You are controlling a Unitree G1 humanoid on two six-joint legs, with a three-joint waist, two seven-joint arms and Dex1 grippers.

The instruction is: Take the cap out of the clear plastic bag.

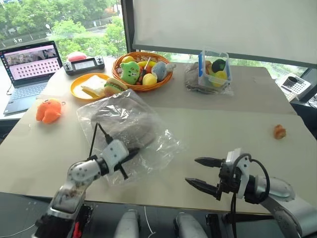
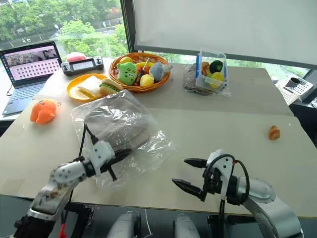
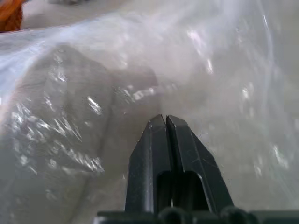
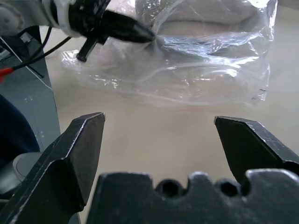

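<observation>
counter [image 1: 237, 119]: pale top carrying everything; the clear plastic bag serves as landmark below.
clear plastic bag [image 1: 158, 144]: large, crinkled, lying flat toward the robot's left half of the counter, long axis running from the far-left corner toward the near-right.
cap [image 1: 130, 126]: beige-grey, wholly inside the bag, in its far-middle part; not yet out.
laptop [image 1: 27, 69]: far left of the bag, lid open.
basket [image 1: 161, 82]: orange, beyond the bag, filled with plush toys.
yellow plate [image 1: 78, 88]: just beyond the bag's far-left corner, holding toy food.
clear box [image 1: 214, 69]: beyond and right of the bag, on a smaller bag.
orange plush toy [image 1: 48, 110]: left of the bag, apart from it.
small orange item [image 1: 280, 131]: well right of the bag.
left claw [image 1: 132, 153]: at the bag's near edge, 2 fingers pressed together; in the wrist view plastic film crowds the tips, likely pinched, but the frames do not settle it.
right claw [image 1: 204, 172]: right of the bag, apart from it, 2 fingers spread wide, holding nothing, aimed at the bag's near-right edge.
key relation: cap lies beyond the left claw, deeper in the bag; left arm is nearer. My read: left anchors the film, right must find the opening.
</observation>
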